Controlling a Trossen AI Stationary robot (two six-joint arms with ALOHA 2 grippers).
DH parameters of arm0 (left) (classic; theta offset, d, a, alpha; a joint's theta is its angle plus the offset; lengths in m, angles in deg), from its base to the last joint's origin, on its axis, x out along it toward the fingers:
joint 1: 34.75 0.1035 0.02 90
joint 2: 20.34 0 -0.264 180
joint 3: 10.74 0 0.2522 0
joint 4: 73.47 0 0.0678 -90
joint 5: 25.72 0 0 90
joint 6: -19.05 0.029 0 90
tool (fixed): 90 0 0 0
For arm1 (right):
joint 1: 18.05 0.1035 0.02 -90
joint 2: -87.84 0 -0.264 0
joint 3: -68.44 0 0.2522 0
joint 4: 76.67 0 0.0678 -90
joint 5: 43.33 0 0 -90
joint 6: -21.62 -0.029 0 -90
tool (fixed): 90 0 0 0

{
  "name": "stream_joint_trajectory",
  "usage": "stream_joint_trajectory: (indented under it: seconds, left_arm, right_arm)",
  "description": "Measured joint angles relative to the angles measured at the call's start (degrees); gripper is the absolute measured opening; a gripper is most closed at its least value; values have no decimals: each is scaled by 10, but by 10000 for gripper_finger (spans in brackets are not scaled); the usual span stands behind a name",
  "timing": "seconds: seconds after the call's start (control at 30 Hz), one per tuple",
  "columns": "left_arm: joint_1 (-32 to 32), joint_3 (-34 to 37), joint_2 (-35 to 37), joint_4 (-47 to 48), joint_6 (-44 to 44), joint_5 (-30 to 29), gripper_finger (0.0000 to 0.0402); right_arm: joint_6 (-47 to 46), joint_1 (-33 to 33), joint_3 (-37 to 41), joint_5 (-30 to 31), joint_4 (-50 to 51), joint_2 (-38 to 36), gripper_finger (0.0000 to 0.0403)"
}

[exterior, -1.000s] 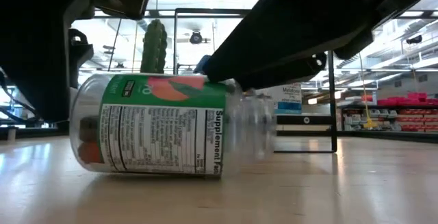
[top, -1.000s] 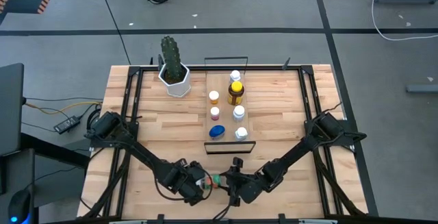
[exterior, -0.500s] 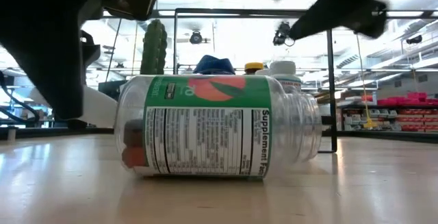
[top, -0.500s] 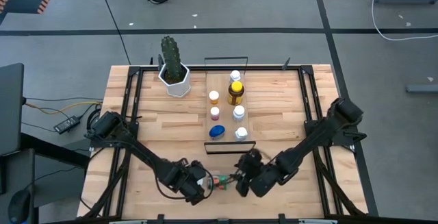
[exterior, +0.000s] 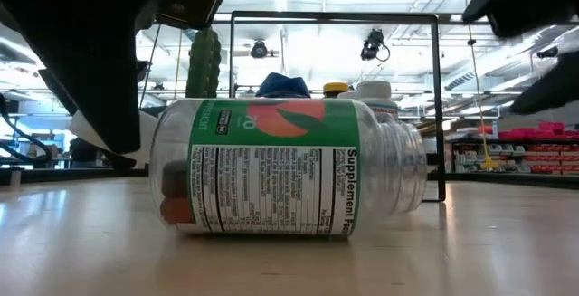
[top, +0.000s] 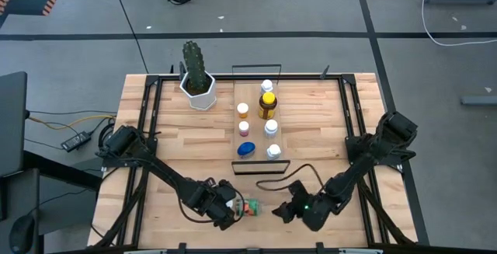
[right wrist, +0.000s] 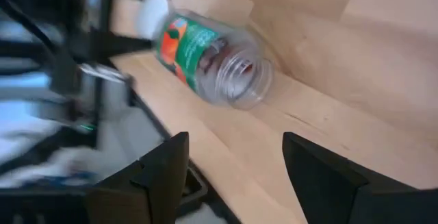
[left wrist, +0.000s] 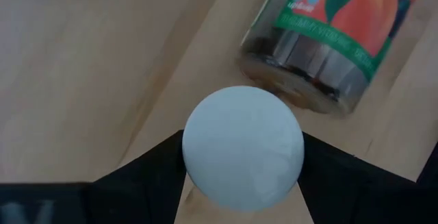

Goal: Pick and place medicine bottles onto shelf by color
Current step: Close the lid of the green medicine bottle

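Observation:
A clear medicine bottle [exterior: 280, 165] with a green and orange label lies on its side near the table's front edge, its uncapped mouth [exterior: 404, 165] toward the right. Just left of its base, my left gripper [top: 225, 207] is shut on a round white cap [left wrist: 243, 148]. My right gripper [top: 287, 210] hangs open right of the bottle [right wrist: 212, 49], with nothing between its fingers. The shelf [top: 256, 137] at mid-table carries several upright bottles, among them a blue-lidded one [top: 246, 149] and an amber one with a yellow cap [top: 267, 105]. My left gripper pinches the white cap by its round rim [left wrist: 188, 152] between its two fingers [left wrist: 144, 179], one on each side. The fingers slant steeply down from above. The cap [exterior: 109, 138] sits in the hold above the table, just left of the lying bottle's base.
A white pot with a green cactus [top: 196, 75] stands on the table just left of the shelf's far end. Black wire rails [top: 260, 166] close the shelf's short ends. Bare wood lies left and right of the shelf.
My right gripper has come off the bottle's mouth end and drawn back toward the table's right edge, rising a little and rolling its wrist. The lying bottle has shifted slightly toward the right and now rests still. My left gripper keeps the cap.

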Motion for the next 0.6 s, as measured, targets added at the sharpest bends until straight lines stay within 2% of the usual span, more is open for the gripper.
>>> stream_joint_trajectory:
  seconds: [0.13,0.3,0.6]
  left_arm:
    - [0,0,0,-7,-1,-4,249]
    - [0,0,0,-14,-3,-3,243]
    - [9,0,0,-23,-4,-3,246]
  right_arm:
    - [-10,-4,100,34,-193,0,243]
    - [13,-17,156,25,-300,0,243]
    - [65,-41,123,-14,-299,23,243]
